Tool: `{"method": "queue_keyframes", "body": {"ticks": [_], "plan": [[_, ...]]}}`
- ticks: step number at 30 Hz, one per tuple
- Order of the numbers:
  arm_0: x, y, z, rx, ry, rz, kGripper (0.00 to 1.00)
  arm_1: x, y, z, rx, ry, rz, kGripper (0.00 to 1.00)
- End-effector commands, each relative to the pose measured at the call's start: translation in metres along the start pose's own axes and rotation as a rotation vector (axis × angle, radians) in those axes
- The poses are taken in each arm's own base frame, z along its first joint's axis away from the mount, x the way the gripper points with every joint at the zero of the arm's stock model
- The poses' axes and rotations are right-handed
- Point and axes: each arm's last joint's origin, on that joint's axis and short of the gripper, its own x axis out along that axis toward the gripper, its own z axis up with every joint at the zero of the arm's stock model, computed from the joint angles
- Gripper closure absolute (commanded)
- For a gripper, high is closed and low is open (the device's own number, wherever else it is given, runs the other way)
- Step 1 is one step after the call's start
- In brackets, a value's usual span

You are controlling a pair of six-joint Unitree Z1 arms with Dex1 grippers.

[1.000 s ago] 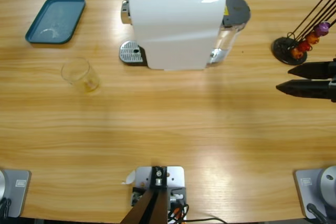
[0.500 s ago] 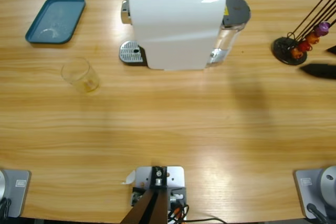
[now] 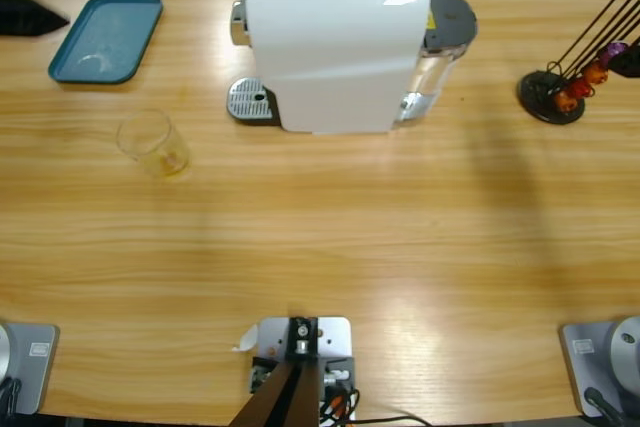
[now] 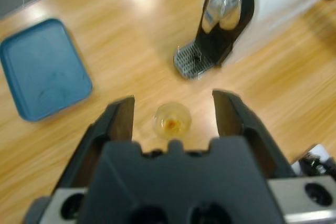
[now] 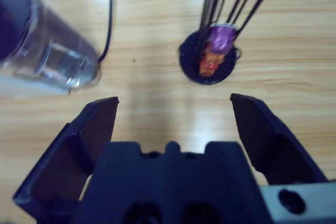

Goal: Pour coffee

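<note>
High view barely shows coffee (image 3: 172,160) in tumbler (image 3: 152,142).

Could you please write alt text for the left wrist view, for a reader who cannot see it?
The left tool, open, looks down on a small clear glass holding a little amber coffee on the wooden table. A blue tray and a white coffee machine lie beyond.

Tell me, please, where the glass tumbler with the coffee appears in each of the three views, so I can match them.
High view: the glass tumbler stands on the table's left part, below the teal tray.
Left wrist view: it sits centre frame, between the left gripper's open jaws.
Right wrist view: not in it.
Shared landmark: the coffee machine's drip grate, seen in the high and left wrist views.
</note>
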Motion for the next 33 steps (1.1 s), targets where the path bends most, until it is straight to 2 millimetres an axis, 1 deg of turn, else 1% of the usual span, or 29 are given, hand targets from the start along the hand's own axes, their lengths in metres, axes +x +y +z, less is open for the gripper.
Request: {"method": "queue_keyframes", "body": {"ticks": [1,2,3,4,6,8,12,14,19,33], "plan": [[0.003,0.012,-0.040,-0.032,0.031,0.055,0.386,0.044,-0.006,0.013,0.046,0.038,-0.118,0.117],[0.006,0.012,-0.039,-0.033,0.036,0.054,0.386,0.051,-0.005,0.015,0.045,0.050,-0.120,0.121],[0.008,0.012,-0.039,-0.034,0.043,0.053,0.386,0.059,-0.004,0.017,0.043,0.065,-0.121,0.148],[0.011,0.012,-0.039,-0.034,0.049,0.054,0.386,0.065,-0.003,0.018,0.042,0.079,-0.125,0.195],[0.014,0.014,-0.038,-0.035,0.053,0.061,0.386,0.074,-0.002,0.021,0.040,0.092,-0.129,0.231],[0.017,0.014,-0.038,-0.037,0.058,0.064,0.386,0.078,-0.002,0.021,0.042,0.095,-0.137,0.239],[0.020,0.014,-0.037,-0.035,0.060,0.063,0.386,0.078,-0.007,0.020,0.056,0.090,-0.160,0.248],[0.020,0.014,-0.036,-0.033,0.058,0.063,0.386,0.078,-0.010,0.021,0.064,0.087,-0.173,0.320],[0.020,0.015,-0.037,-0.030,0.057,0.063,0.385,0.080,-0.014,0.022,0.076,0.088,-0.189,0.324],[0.021,0.015,-0.038,-0.029,0.062,0.062,0.385,0.102,-0.014,0.021,0.079,0.132,-0.203,0.326]]}}
